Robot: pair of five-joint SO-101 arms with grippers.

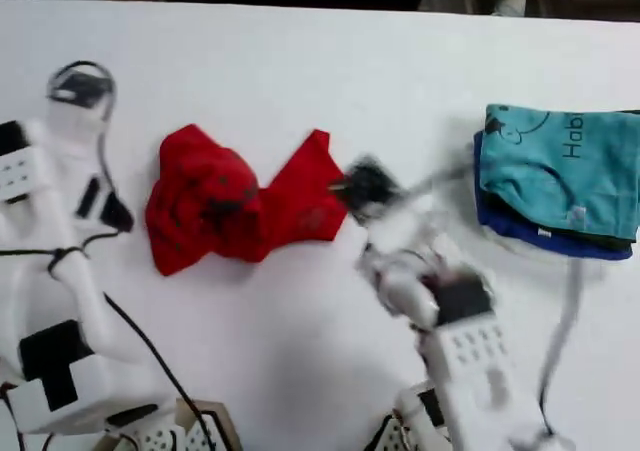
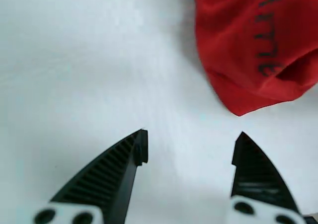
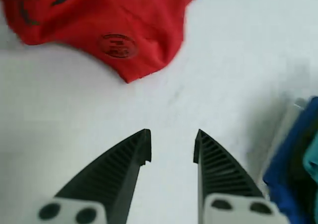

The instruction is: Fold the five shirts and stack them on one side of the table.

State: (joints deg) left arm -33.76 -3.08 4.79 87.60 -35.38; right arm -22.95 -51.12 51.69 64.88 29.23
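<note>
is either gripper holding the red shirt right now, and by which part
Nothing is held. The left gripper is open over the table beside the red shirt; the right gripper is open too, short of the shirt's edge.

Dark lettering runs along the red shirt [image 2: 248, 40] in the left wrist view, broken by folds and not legible as a word. The right wrist view shows a round stamp [image 3: 115, 44] on it, too small to read. The teal shirt [image 1: 560, 166] bears dark letters cut off at the edge.
</note>
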